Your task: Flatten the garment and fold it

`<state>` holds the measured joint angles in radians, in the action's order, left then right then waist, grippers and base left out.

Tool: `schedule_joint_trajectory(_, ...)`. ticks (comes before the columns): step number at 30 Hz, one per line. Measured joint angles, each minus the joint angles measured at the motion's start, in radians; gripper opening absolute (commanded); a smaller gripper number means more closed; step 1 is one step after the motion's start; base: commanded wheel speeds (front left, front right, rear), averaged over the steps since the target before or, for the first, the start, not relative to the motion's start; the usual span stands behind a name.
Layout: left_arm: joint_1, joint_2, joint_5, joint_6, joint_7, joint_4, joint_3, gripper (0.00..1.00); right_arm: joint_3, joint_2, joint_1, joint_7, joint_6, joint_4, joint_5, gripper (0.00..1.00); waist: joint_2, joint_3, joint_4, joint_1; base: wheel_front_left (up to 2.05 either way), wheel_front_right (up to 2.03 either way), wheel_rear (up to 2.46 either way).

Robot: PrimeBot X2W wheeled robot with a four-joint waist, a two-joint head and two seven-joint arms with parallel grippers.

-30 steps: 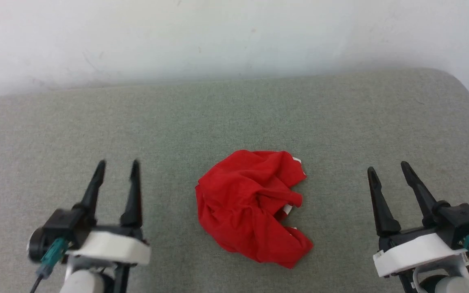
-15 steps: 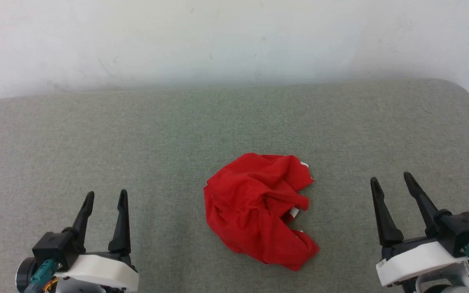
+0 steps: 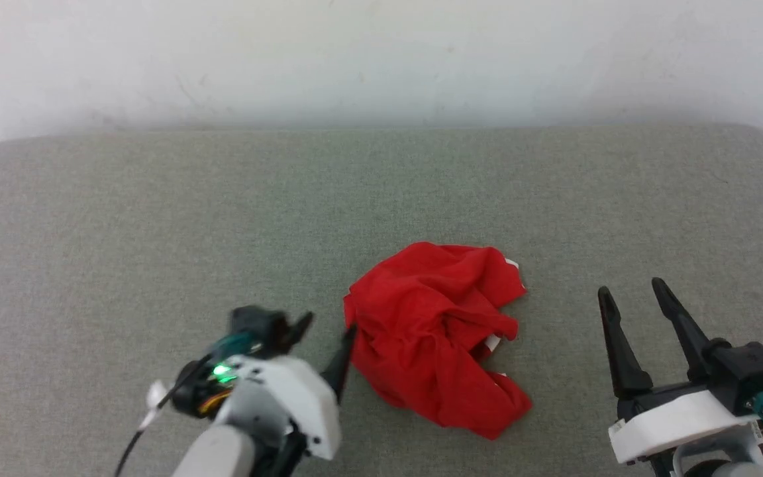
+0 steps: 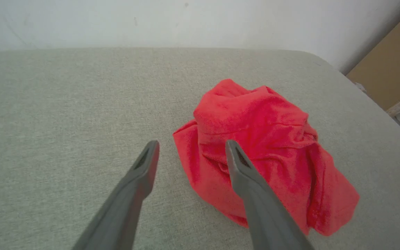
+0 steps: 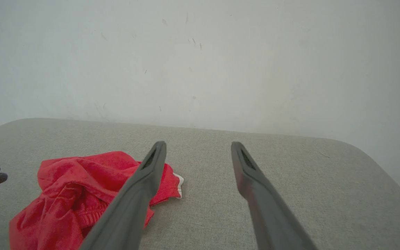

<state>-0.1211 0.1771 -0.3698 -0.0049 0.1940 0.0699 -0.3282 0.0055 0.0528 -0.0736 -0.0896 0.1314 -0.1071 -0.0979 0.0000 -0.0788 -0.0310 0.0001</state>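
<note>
The garment (image 3: 438,331) is a crumpled bright red heap with small bits of white trim, lying on the grey-green padded surface (image 3: 156,218) a little right of centre. My left gripper (image 3: 327,326) is open and turned toward the heap's left edge, its right fingertip right beside the fabric. In the left wrist view the garment (image 4: 269,139) lies just beyond and to the right of the open left gripper (image 4: 191,143). To the heap's right my right gripper (image 3: 630,289) stands open and apart from it. From the right wrist the garment (image 5: 71,187) lies left of the open right gripper (image 5: 198,144).
A white wall (image 3: 381,59) runs along the surface's far edge. The surface has rounded corners at the far left and far right. A brown cardboard box (image 4: 391,69) stands off the right side. Bare padded surface surrounds the heap.
My left gripper has swung from the lower left toward the right and now points at the garment's left edge. The head camera has shifted slightly. The right gripper and garment have stayed put.
</note>
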Motion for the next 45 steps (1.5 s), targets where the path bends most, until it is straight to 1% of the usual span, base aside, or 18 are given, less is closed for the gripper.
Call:
schedule_joint_trajectory(4,-0.086,-0.019,-0.003,-0.038,0.118,0.104,-0.055,1.00,0.002,0.000,0.014,-0.002,0.000,0.001,0.000,1.00,0.0000,-0.012,0.011,-0.0001,0.00,0.00,0.00)
schedule_joint_trajectory(11,-0.193,0.001,0.002,-0.064,0.282,0.297,-0.109,1.00,-0.009,0.000,0.030,-0.012,0.000,0.027,-0.011,1.00,0.0000,-0.034,0.055,0.0000,0.00,0.00,0.00)
schedule_joint_trajectory(15,-0.247,0.015,0.009,-0.083,0.366,0.349,-0.141,1.00,-0.017,0.000,0.030,-0.018,0.000,0.035,-0.017,1.00,0.0000,-0.044,0.077,-0.0001,0.00,0.00,0.00)
schedule_joint_trajectory(16,-0.254,0.017,0.009,-0.084,0.374,0.354,-0.145,0.88,-0.016,0.000,0.030,-0.018,0.000,0.036,-0.018,1.00,0.0000,-0.046,0.082,-0.0001,0.00,0.00,0.00)
schedule_joint_trajectory(17,-0.257,0.019,0.006,-0.089,0.378,0.356,-0.146,0.48,-0.016,0.000,0.030,-0.018,0.000,0.038,-0.018,1.00,0.0000,-0.047,0.087,-0.0001,0.00,0.00,0.00)
schedule_joint_trajectory(18,-0.258,0.020,0.004,-0.090,0.378,0.356,-0.146,0.23,-0.016,0.000,0.030,-0.020,0.000,0.039,-0.019,1.00,0.0000,-0.048,0.091,-0.0001,0.00,0.00,0.00)
schedule_joint_trajectory(19,-0.260,0.022,0.002,-0.091,0.371,0.356,-0.145,0.00,-0.017,0.000,0.030,-0.020,0.000,0.040,-0.021,1.00,0.0000,-0.048,0.094,-0.0001,0.00,0.00,0.00)
schedule_joint_trajectory(21,-0.263,0.022,0.008,-0.081,0.310,0.346,-0.138,0.00,-0.021,0.000,0.030,-0.021,0.000,0.041,-0.026,1.00,0.0000,-0.048,0.095,0.0001,0.00,0.00,0.00)
schedule_joint_trajectory(25,-0.302,0.039,0.053,-0.029,0.142,0.291,-0.101,0.00,-0.021,0.000,0.030,-0.026,0.000,0.043,-0.026,1.00,0.0000,-0.039,0.085,0.0000,0.00,0.00,0.00)
schedule_joint_trajectory(27,-0.334,0.047,0.069,-0.011,0.077,0.243,-0.084,0.00,-0.020,0.000,0.030,-0.026,0.000,0.045,-0.026,1.00,0.0000,-0.034,0.080,0.0001,0.00,0.00,0.00)
schedule_joint_trajectory(30,-0.348,0.049,0.073,-0.006,0.020,0.141,-0.076,0.00,-0.022,0.000,0.030,-0.026,0.000,0.046,-0.026,1.00,0.0000,-0.024,0.072,0.0000,0.00,0.00,0.00)
schedule_joint_trajectory(33,-0.318,0.057,0.084,-0.006,0.013,0.029,-0.096,0.00,-0.025,0.000,0.028,-0.026,0.000,0.045,-0.026,1.00,0.0000,-0.013,0.067,0.0000,0.00,0.00,0.00)
schedule_joint_trajectory(36,-0.205,0.063,0.081,-0.003,0.056,-0.049,-0.140,0.00,-0.028,0.000,0.025,-0.025,0.000,0.042,-0.026,1.00,0.0000,-0.007,0.062,-0.0001,0.00,0.00,0.00)
schedule_joint_trajectory(40,-0.024,0.073,0.068,-0.001,0.119,-0.072,-0.214,0.00,-0.031,0.000,0.021,-0.024,0.000,0.037,-0.026,1.00,0.0000,-0.006,0.058,-0.0002,0.00,0.00,0.00)
schedule_joint_trajectory(42,0.045,0.072,0.057,-0.005,0.138,-0.066,-0.257,0.00,-0.032,0.000,0.021,-0.018,0.000,0.031,-0.026,1.00,0.0000,-0.005,0.053,-0.0002,0.00,0.00,0.00)
schedule_joint_trajectory(43,0.068,0.072,0.056,-0.016,0.146,-0.061,-0.280,0.00,-0.032,0.000,0.021,-0.016,0.000,0.029,-0.026,1.00,0.0000,-0.005,0.050,-0.0002,0.00,0.00,0.00)
schedule_joint_trajectory(44,0.087,0.067,0.046,-0.028,0.153,-0.056,-0.299,0.45,-0.032,0.000,0.020,-0.016,0.000,0.026,-0.026,1.00,0.0000,-0.004,0.046,-0.0002,0.00,0.00,0.00)
schedule_joint_trajectory(45,0.098,0.062,0.042,-0.036,0.153,-0.052,-0.313,1.00,-0.032,0.000,0.019,-0.015,0.000,0.024,-0.026,1.00,0.0000,-0.005,0.042,-0.0002,0.00,0.00,0.00)
